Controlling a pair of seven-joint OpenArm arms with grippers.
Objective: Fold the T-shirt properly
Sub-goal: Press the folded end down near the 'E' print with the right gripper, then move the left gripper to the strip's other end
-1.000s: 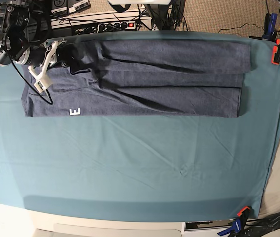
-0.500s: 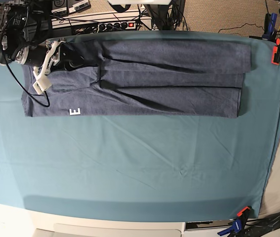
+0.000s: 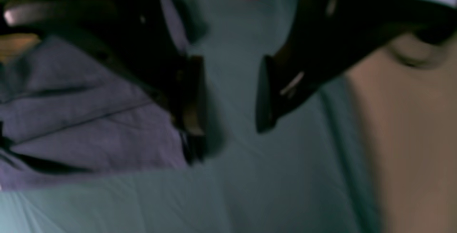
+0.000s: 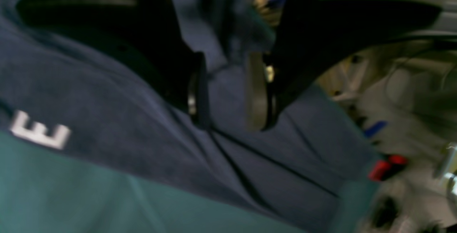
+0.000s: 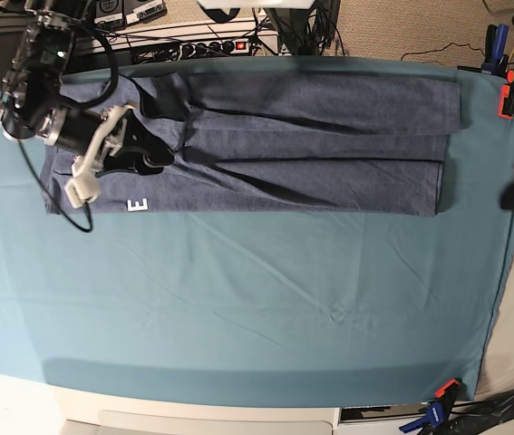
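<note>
T-shirt (image 5: 311, 145) lies along the far side of the bench (image 5: 238, 317), on the teal cloth (image 5: 266, 299), folded lengthwise into a long narrow band running left to right. Layered edges show along its length, with a stepped right end where the folds do not line up exactly. One white letter E (image 5: 138, 205) shows near the near-left corner. Judgement: the lengthwise folds look done; the crosswise folds that would shorten the band into a compact packet are not yet made, so roughly the first half of the job is complete. Right claw (image 5: 152, 156) sits over the left end of the shirt; the wrist view shows its jaws parted with shirt fabric lying beneath and between them, nothing pinched that I can make out. Left claw (image 3: 228, 93) is off the right end of the shirt, over bare cloth near the bench edge, jaws standing apart and empty; in the overhead view only a dark bit of it shows at the right margin. The shirt's right end lies just beside it. Red clamps (image 5: 509, 95) hold the cloth at the right corners. Wrist pictures are blurred; fine contact cannot be settled.
</note>
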